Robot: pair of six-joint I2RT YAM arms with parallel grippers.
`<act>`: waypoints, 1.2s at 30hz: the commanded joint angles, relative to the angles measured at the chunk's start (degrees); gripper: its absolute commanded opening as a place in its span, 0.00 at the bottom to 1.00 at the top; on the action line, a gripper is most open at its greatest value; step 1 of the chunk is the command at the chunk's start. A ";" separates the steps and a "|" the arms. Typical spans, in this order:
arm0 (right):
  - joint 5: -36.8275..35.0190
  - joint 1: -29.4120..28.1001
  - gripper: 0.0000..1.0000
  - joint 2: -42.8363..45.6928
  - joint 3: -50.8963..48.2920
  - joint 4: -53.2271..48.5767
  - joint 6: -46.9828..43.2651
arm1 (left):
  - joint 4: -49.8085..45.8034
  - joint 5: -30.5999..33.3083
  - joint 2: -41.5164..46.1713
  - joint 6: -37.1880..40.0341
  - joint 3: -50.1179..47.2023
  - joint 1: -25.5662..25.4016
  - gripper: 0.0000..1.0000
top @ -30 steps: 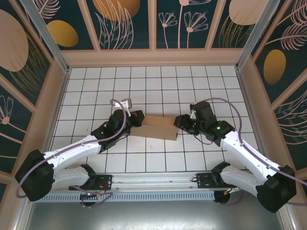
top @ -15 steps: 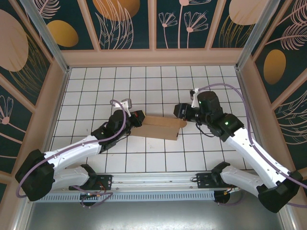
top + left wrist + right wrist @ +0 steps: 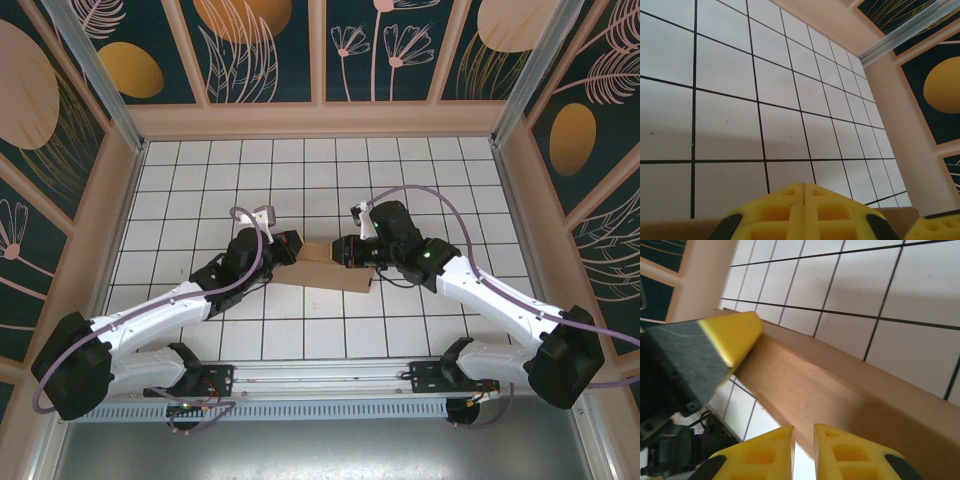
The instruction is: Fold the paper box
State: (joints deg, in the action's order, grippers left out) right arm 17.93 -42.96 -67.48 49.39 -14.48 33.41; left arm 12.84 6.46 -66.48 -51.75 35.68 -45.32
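Observation:
The paper box [image 3: 322, 272] is brown cardboard and stands mid-table. My left gripper [image 3: 293, 247] is shut, its tips resting on the box's left end. In the left wrist view its yellow fingers [image 3: 790, 205] meet with no gap, and a strip of cardboard [image 3: 900, 217] shows behind them. My right gripper [image 3: 343, 252] hovers over the box's middle. The right wrist view has its fingertips [image 3: 804, 432] a narrow gap apart with nothing between them, just above the box [image 3: 840, 390]. The left gripper's yellow tip [image 3: 732, 335] sits at the left end of the box.
The table [image 3: 300, 180] is white tile with a black grid. Tan walls [image 3: 320, 118] fence it at the back and both sides. Purple cables loop over both arms. A metal rail [image 3: 320, 380] runs along the near edge.
The right arm swung left from the box's right end to over its middle, and its jaws narrowed. The left arm and the box stayed put.

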 commanded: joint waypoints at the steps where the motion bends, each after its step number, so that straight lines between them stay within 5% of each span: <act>1: -2.29 -0.36 0.17 -0.65 -2.32 1.39 -0.80 | -9.02 0.61 1.77 1.24 2.19 -0.44 0.00; 7: -3.43 -0.37 0.16 -0.20 -5.66 0.89 -1.33 | -16.84 4.04 5.81 4.64 7.68 2.28 0.00; 16: -3.53 -0.29 0.17 0.27 -6.50 1.60 -1.42 | -21.22 0.54 13.03 3.87 2.90 17.53 0.00; 36: -1.98 -0.21 0.18 -1.20 -6.50 2.77 -1.58 | 11.45 -19.22 7.26 -18.98 -15.98 19.49 0.00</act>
State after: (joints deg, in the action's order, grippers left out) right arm 15.99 -42.85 -66.43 44.84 -8.29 32.88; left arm 19.05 -3.27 -59.42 -64.64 23.44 -24.40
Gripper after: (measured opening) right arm 0.178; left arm 0.050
